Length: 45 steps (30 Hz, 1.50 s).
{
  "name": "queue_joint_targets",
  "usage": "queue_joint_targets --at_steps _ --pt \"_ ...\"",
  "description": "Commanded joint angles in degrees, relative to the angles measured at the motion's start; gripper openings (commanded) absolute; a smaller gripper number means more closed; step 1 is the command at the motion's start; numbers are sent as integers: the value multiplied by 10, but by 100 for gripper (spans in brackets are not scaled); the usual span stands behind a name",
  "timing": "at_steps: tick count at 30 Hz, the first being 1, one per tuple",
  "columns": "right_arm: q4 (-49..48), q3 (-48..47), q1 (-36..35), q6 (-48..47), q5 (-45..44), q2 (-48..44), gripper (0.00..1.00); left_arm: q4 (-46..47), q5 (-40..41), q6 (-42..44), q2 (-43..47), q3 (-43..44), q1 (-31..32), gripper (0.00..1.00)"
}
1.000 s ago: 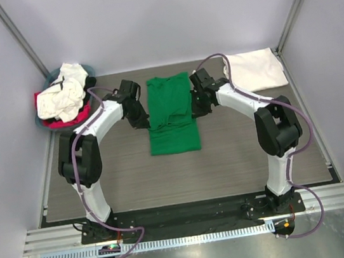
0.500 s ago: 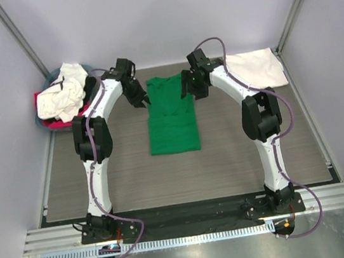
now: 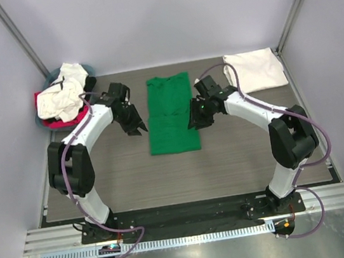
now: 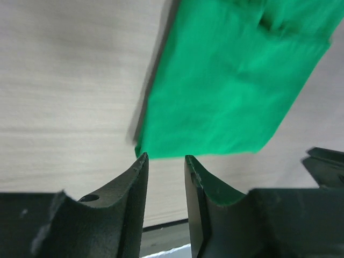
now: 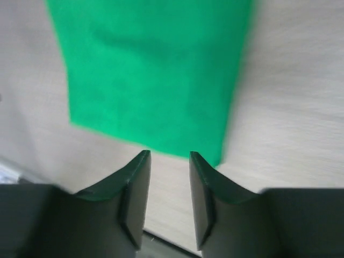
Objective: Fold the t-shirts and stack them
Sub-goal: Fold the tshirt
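Observation:
A bright green t-shirt (image 3: pixel 170 113) lies flat in a long narrow strip at the table's middle, its sleeves folded in. It also shows in the left wrist view (image 4: pixel 231 80) and the right wrist view (image 5: pixel 156 70). My left gripper (image 3: pixel 139 130) hangs open and empty just left of the strip, above the table; in its own view (image 4: pixel 166 159) nothing is between the jaws. My right gripper (image 3: pixel 193 124) hangs open and empty just right of the strip, as in its own view (image 5: pixel 169 156). A folded white t-shirt (image 3: pixel 254 70) lies at the back right.
A round grey-blue basket (image 3: pixel 49 79) at the back left corner holds a heap of white (image 3: pixel 62 96) and pink-red (image 3: pixel 59 122) shirts. Metal frame posts stand at both back corners. The table's dark front edge runs past the arm bases.
Both grippers moved from the shirt's collar end toward me along its sides to about the strip's middle. The green shirt now lies smooth and flat.

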<state>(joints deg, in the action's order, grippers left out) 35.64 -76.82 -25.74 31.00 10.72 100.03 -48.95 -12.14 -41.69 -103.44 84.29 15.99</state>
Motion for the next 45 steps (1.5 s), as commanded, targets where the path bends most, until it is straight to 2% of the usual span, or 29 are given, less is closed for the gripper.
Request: queue_joint_targets --at_steps 1,4,8,14,21,27,33,39,42,43,45 --pt "-95 40 -47 39 70 -25 39 76 -14 -22 53 -69 31 34" --pt "-125 64 -72 57 90 -4 34 119 -31 -49 65 -122 54 31" --pt "-152 92 -72 57 98 17 29 161 -31 -66 64 -170 72 28" --pt "-153 122 -56 21 77 47 27 199 -27 -69 36 -209 74 25" --pt "-163 200 -47 -6 39 55 26 225 -6 -64 7 -254 73 22" --pt "-174 242 -47 -9 45 43 26 226 20 -56 18 -276 78 19" --pt "-153 271 -47 -19 47 8 35 188 86 -39 40 -290 91 17" --pt "-52 261 -47 -61 -67 -54 47 170 108 -32 69 -309 97 16" --pt "-8 253 -47 -69 -86 -96 56 157 106 -33 88 -302 99 16" --pt "2 251 -47 -70 -98 -122 61 147 107 -34 95 -296 100 16" --pt "34 246 -47 -70 -125 -147 65 134 107 -37 119 -287 103 20"
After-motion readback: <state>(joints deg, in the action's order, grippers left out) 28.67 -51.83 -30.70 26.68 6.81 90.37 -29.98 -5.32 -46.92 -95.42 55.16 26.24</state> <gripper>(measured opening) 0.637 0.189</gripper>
